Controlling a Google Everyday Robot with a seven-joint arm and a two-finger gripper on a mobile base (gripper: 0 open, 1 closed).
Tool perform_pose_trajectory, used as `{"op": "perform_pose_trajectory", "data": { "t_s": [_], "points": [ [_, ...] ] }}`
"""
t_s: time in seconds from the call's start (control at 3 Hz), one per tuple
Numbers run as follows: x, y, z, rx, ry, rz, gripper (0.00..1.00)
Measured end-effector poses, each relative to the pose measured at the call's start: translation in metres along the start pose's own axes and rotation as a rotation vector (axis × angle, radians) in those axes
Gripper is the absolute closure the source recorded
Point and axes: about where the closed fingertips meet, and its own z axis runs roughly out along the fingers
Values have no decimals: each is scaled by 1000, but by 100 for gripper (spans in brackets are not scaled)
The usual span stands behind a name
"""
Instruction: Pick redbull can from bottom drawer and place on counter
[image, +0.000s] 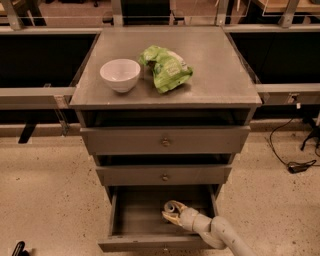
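Note:
The bottom drawer (135, 220) of the grey cabinet is pulled open. The redbull can (170, 206) stands inside it toward the right, only its silver top showing clearly. My gripper (170, 212) reaches into the drawer from the lower right and its fingers (168, 218) sit around the can. The counter (215, 75) is the flat grey top of the cabinet, well above the gripper.
A white bowl (120, 74) and a green crumpled bag (167, 67) sit on the counter's left and middle. The two upper drawers (165, 141) are partly open. Dark shelving flanks the cabinet; a black cable (295, 165) lies on the speckled floor at right.

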Motion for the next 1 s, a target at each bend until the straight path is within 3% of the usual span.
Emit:
{"op": "perform_pose_trajectory", "data": {
  "t_s": [0.33, 0.67, 1.0],
  "points": [
    [-21, 7, -12, 1, -28, -42, 100],
    [-58, 25, -37, 3, -77, -125, 100],
    [-89, 61, -59, -41, -115, -188, 100]
  ]
}}
